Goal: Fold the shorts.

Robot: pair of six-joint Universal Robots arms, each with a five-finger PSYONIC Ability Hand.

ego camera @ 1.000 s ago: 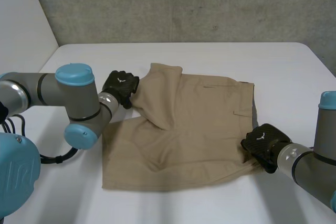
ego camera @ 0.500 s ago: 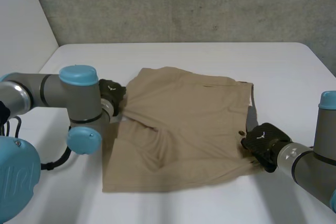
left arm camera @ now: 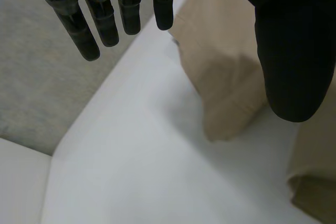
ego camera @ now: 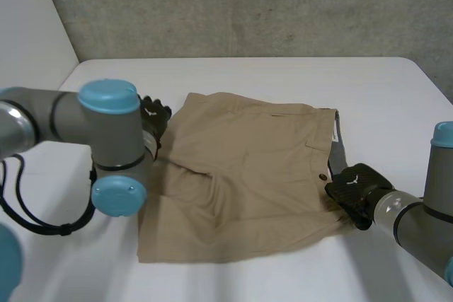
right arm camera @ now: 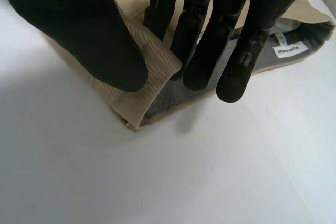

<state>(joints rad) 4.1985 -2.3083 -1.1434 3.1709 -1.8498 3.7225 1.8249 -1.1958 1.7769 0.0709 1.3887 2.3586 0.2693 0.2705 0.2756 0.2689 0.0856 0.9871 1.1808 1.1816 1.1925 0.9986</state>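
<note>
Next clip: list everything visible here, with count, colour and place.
shorts: one, tan, lying on the middle of the table
label: one, white, on the grey lining inside the waistband
table: one, white, under the shorts
wall: one, grey concrete, behind the table
arms: two, grey with light-blue caps, one at each side
left hand: one, black, open, beside the shorts' left edge
right hand: one, black, pinching the waistband corner

Left hand relaxed, fingers straight, thumb spread apart. Right hand pinches shorts between thumb and fingertips.
</note>
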